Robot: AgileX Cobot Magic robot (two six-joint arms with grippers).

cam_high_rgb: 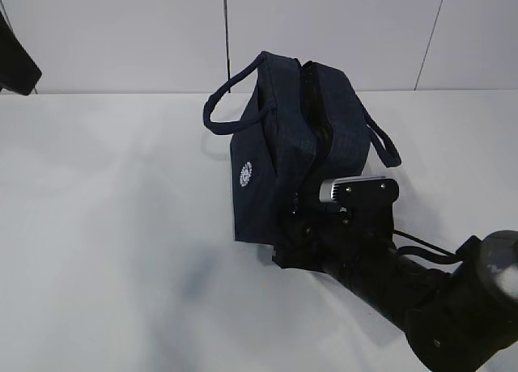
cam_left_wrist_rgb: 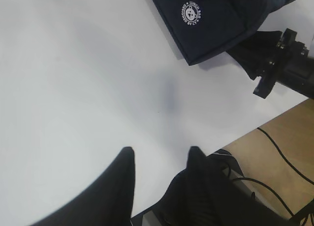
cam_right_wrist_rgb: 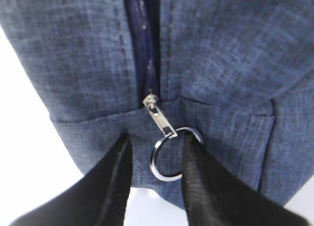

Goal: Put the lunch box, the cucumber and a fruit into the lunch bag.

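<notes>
Nearest the exterior camera, the right arm reaches in from the lower right corner and ends tight against the near end of the lunch bag (cam_high_rgb: 295,150). Up close, the right gripper (cam_right_wrist_rgb: 157,155) has its two black fingers (cam_right_wrist_rgb: 117,177) standing apart on either side of the metal ring pull (cam_right_wrist_rgb: 171,159) — the ring hangs in the gap between them, its right edge touching or just beside the right finger, and neither finger clearly clamps it. The zipper slider (cam_right_wrist_rgb: 151,99) sits at the bag's near end, just above the ring.

The bag stands upright on the white table (cam_high_rgb: 105,226), its two loop handles (cam_high_rgb: 231,97) out to either side and its top parted into a dark slot. A round white logo (cam_high_rgb: 246,175) marks its left side panel.

Left of the bag, the left gripper (cam_left_wrist_rgb: 159,155) hovers over bare table — fingers apart, nothing between them.
</notes>
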